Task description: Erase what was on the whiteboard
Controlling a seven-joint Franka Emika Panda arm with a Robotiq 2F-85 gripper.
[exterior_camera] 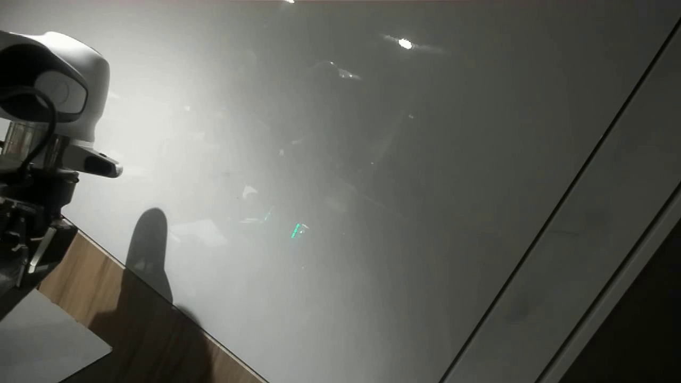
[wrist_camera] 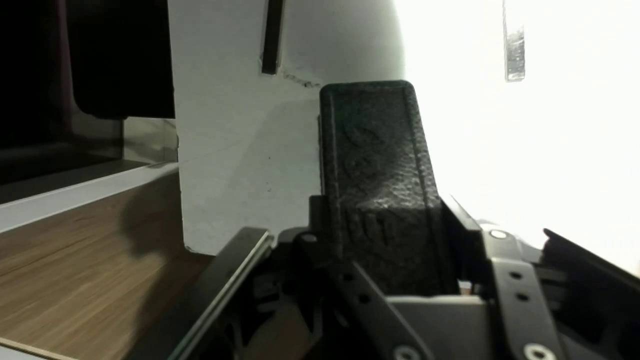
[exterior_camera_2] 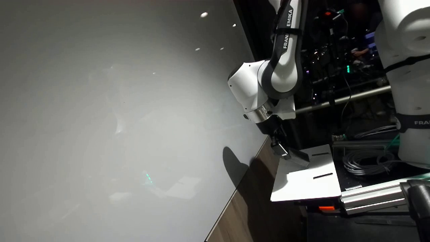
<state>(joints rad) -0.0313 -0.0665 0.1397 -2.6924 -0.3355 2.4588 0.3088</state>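
Black block (wrist_camera: 377, 155), pinched right there between the jaws, sits out over the white bench (exterior_camera_2: 302, 185), clear of the glossy whiteboard (exterior_camera: 319, 175)!

We observe one white slotted plate (exterior_camera_2: 302, 183) — near it a coiled grey cable (exterior_camera_2: 362, 171) — and a brown wood-grain strip (exterior_camera_2: 248, 215).

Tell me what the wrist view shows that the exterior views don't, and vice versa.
Only the wrist view: raised marks on the eraser, and a scuff on the plate.
Only the exterior views: the broad face of the whiteboard, its glare spots, the white arm.
Shared: the gripper, the plate and the wood strip. The eraser also shows in an exterior view; a pale corner in the wrist view may be whiteboard.
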